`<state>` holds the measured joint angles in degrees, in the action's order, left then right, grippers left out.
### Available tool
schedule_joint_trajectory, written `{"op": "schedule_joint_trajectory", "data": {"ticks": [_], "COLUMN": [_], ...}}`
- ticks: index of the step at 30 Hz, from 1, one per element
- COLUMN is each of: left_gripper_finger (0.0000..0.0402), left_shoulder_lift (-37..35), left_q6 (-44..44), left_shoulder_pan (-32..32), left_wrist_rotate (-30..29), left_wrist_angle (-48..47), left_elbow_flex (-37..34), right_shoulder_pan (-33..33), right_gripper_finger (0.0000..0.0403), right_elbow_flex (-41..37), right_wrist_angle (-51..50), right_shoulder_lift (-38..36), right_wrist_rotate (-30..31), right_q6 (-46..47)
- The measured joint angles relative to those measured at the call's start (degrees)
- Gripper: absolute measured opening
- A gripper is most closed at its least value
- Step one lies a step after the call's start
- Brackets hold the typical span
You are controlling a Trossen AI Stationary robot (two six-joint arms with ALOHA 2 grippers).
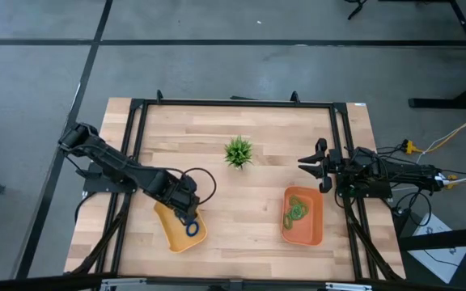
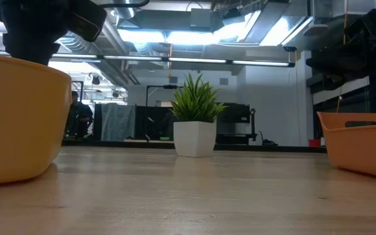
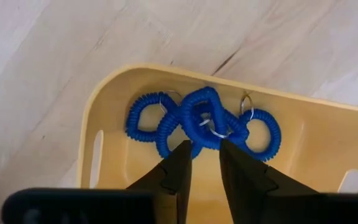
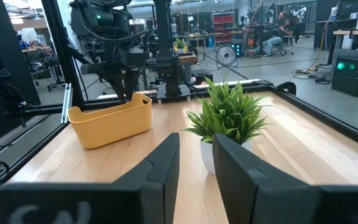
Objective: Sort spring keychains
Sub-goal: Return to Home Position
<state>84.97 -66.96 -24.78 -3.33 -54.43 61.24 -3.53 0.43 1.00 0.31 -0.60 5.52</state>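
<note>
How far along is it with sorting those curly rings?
Nearly finished. Done: the blue keychains lie bunched in the yellow bin, the green keychains in the orange bin, and I see none loose on the table. In hand: nothing; the left hand hovers open over the yellow bin; the right hand waits open at the table's right edge. Left: probably just pulling the left arm back.

One plant (image 1: 239, 151) stands on the table. There are two bins: one yellow bin (image 1: 172, 233) to the plant's left and one orange bin (image 1: 315, 228) to its right. The blue keychains (image 3: 204, 118) are tangled, at least three loops. The green keychains (image 1: 296, 212) are heaped, too small to count.
</note>
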Motion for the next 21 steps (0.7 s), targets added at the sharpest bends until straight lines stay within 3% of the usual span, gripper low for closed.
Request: {"op": "schedule_joint_trajectory", "data": {"ticks": [21], "left_gripper_finger": [0.0183], "left_shoulder_lift": [0.0], "left_q6": [0.21], "left_shoulder_pan": [2.08], "left_wrist_rotate": [-3.21], "left_wrist_angle": [-0.07], "left_elbow_flex": [0.01], "right_shoulder_pan": [0.0], "right_gripper_finger": [0.0097], "right_elbow_flex": [0.0], "right_wrist_angle": [0.0], "right_shoulder_lift": [-0.02], "right_wrist_rotate": [0.0], "right_q6": [0.0]}}
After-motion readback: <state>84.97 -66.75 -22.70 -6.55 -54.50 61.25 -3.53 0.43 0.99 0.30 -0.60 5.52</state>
